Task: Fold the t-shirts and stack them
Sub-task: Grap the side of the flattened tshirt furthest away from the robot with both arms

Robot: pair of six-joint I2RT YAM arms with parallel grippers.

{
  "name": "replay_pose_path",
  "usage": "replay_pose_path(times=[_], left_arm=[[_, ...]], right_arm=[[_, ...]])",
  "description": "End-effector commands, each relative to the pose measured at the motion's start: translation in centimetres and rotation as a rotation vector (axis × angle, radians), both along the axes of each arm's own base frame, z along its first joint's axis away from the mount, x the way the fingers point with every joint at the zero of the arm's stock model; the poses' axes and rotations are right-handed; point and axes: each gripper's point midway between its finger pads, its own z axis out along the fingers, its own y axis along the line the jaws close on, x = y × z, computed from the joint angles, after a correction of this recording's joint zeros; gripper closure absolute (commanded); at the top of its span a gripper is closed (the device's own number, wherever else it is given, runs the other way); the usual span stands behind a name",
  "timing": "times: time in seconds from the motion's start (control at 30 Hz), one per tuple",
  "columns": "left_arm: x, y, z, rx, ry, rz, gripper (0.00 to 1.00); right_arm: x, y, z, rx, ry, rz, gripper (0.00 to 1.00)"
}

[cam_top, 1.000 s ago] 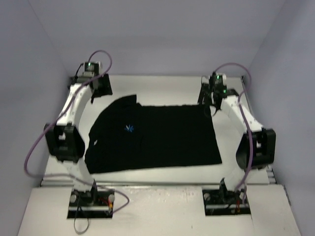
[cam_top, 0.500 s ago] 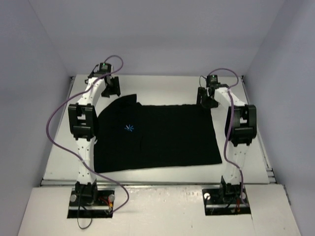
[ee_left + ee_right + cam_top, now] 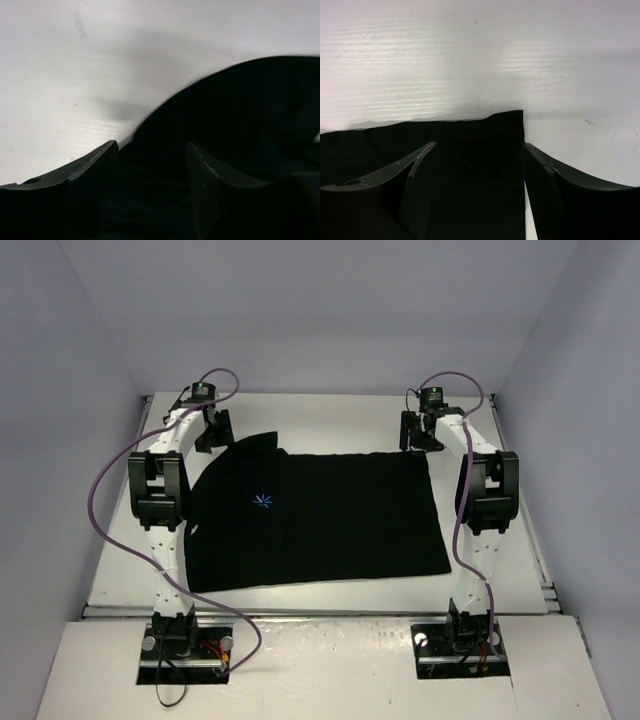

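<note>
The black t-shirt (image 3: 320,515) lies flat on the white table, its small light-blue logo (image 3: 262,502) to the left of its middle. My left gripper (image 3: 215,432) is open at the shirt's far left corner; in the left wrist view (image 3: 152,165) black cloth (image 3: 235,110) lies between and beyond its fingers. My right gripper (image 3: 420,435) is open at the shirt's far right corner; in the right wrist view (image 3: 477,167) the corner of the cloth (image 3: 505,125) lies between its fingers, with nothing clamped.
The white table (image 3: 330,415) ends at grey walls at the back and both sides. Both arms stretch up along the shirt's left and right edges, with purple cables (image 3: 110,490) looping beside them. Metal rails (image 3: 320,612) run along the near edge.
Both arms swung in from the table's sides and straightened. The left gripper then slid a little left, the right a little towards the back, at the shirt's far corners. The shirt's left side lies as before.
</note>
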Motion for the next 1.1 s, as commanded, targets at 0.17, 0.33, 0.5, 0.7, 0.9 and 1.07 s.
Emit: replay_pose_path(times=[0.17, 0.33, 0.5, 0.7, 0.9, 1.07], left_arm=[[-0.9, 1.9, 2.3, 0.059, -0.02, -0.077, 0.47], [-1.0, 1.5, 1.2, 0.048, 0.0, -0.109, 0.48], [-1.9, 1.8, 0.0, 0.061, 0.043, -0.114, 0.55], [-1.9, 2.8, -0.9, 0.074, 0.06, -0.099, 0.59], [-1.6, 3.3, -1.1, 0.065, 0.06, -0.082, 0.6], [-1.6, 3.2, -1.2, 0.057, 0.061, -0.085, 0.6]], right_arm=[[2.2, -0.6, 1.8, 0.006, -0.069, 0.041, 0.36], [2.1, -0.5, 1.0, 0.013, -0.054, 0.055, 0.36], [1.9, -0.4, -0.1, 0.022, -0.032, 0.065, 0.36], [2.0, -0.5, -0.9, 0.016, -0.025, 0.059, 0.36], [2.5, -1.0, 0.4, -0.014, -0.059, 0.051, 0.36], [3.2, -1.7, 1.6, -0.045, -0.092, 0.041, 0.32]])
